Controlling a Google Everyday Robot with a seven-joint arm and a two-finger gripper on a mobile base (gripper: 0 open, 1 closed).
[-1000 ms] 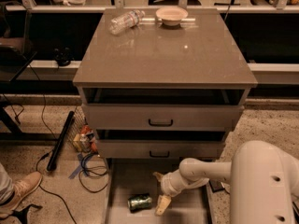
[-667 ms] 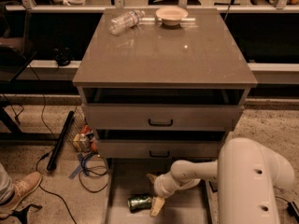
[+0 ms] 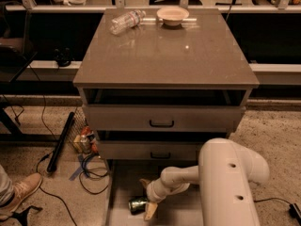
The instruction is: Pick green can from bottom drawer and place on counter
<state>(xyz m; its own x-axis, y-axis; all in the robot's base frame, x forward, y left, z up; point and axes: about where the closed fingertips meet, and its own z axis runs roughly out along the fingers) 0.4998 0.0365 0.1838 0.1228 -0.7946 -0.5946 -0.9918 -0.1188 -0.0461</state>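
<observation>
Claw [image 3: 146, 199] at green can [image 3: 137, 204] — btm drawer [image 3: 121, 186]

dim room, speckled floor

warm, low light. the speckled floor [image 3: 275, 133] carries tangled cables [image 3: 90, 169] and a black bar [image 3: 61, 142]. a pale ledge [image 3: 277, 69] runs behind, against dark panels. the gripper [image 3: 146, 200] hangs low, near the bottom edge.

— We see a smooth, glossy counter [image 3: 188, 60]. And the green can [image 3: 137, 204]?
— Shiny metal, we'd say. It lies by our matt, plastic-looking gripper [image 3: 147, 199], fingers apart, low in the matt bottom drawer [image 3: 123, 186].
</observation>
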